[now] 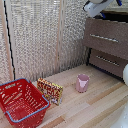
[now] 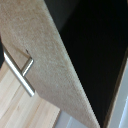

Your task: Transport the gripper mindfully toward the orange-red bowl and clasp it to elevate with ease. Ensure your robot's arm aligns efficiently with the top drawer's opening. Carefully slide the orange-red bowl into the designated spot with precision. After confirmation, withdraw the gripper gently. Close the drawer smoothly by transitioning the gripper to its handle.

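2 risks, with gripper (image 1: 92, 8) open and bowl unseen: clipping the drawer (image 1: 100, 29) front, or slipping off its handle (image 2: 20, 75).

The worktop (image 1: 95, 107) is seen as pale, smooth planked wood. The top drawer (image 1: 105, 37) is faced in speckled brown, and its handle (image 1: 104, 38) is shown as brushed silver metal. The robot's arm (image 1: 95, 6) appears glossy white. The basket (image 1: 20, 102) is made of red plastic mesh, and the cup (image 1: 82, 83) looks like matt pink plastic.
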